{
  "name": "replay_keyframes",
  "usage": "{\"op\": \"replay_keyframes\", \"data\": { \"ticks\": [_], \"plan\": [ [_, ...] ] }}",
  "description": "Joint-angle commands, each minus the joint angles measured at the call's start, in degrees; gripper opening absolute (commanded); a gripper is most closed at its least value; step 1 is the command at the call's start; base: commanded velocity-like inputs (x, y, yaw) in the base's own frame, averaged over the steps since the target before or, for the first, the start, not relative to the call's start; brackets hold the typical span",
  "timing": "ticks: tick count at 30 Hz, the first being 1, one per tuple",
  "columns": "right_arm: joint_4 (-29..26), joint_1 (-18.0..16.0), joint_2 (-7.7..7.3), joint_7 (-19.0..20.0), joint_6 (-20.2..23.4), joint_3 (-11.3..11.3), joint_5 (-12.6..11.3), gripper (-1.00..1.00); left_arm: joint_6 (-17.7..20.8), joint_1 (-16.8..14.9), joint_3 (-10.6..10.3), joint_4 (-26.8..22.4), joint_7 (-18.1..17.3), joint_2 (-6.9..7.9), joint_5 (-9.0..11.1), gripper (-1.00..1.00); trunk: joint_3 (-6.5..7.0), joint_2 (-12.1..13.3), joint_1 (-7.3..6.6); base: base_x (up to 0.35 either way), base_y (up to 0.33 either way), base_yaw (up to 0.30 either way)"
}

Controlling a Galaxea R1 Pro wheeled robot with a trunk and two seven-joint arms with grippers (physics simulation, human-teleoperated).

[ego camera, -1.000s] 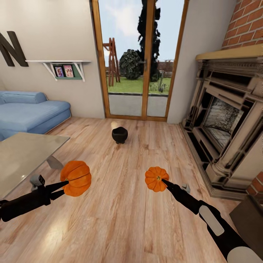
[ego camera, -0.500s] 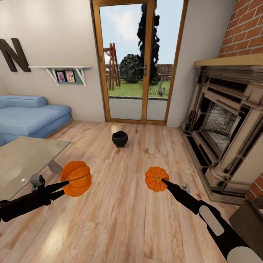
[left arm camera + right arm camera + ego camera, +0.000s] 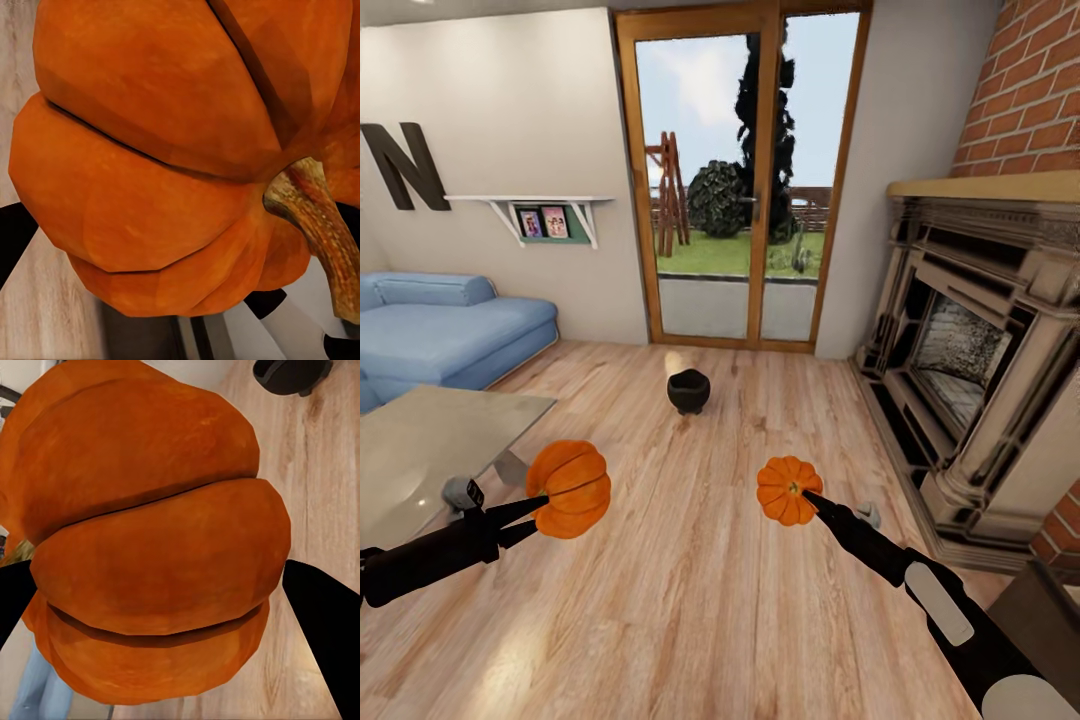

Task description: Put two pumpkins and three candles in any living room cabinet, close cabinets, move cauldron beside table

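- Camera has tilted up since a second ago; both pumpkins keep their places in the tools.
- Larger pumpkin (image 3: pixel 569 489): clamped in left tool (image 3: pixel 543 500), above the floor (image 3: pixel 690 600), at 3 o'clock of the bench (image 3: pixel 430 445).
- Smaller pumpkin (image 3: pixel 789 490): clamped in right tool (image 3: pixel 810 497).
- Cauldron (image 3: pixel 688 391): on the floor at 12 o'clock, before the glass door (image 3: pixel 745 180).
- Fireplace (image 3: pixel 980 360) at 2 o'clock; sofa (image 3: pixel 440 330) at 10.

Two slender black arms are shown in the head view. The left gripper (image 3: pixel 540 505) is formed of two thin, tapered black fingers, behind which a small grey fitting with a dark marked face is mounted. The right gripper (image 3: pixel 808 497) is carried on a black forearm on which pale grey oval panels are set, with a small grey part beside the wrist.
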Motion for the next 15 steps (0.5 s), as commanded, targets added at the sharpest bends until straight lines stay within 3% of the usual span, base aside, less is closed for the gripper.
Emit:
{"op": "replay_keyframes", "data": {
  "ticks": [1,15],
  "plan": [
    [0.02,-0.04,-0.06,0.00,0.27,0.12,-0.45,-1.00,0.21,-0.03,0.04,0.00,-0.12,0.00,-0.19,-1.00,0.23,0.39,-0.23,0.000,0.000,0.000],
    [0.02,-0.04,-0.12,-0.05,0.25,0.05,-0.37,-1.00,0.21,-0.03,0.04,0.00,-0.12,0.00,-0.19,-1.00,3.47,6.01,-3.30,0.000,0.000,0.000]
  ]
}}
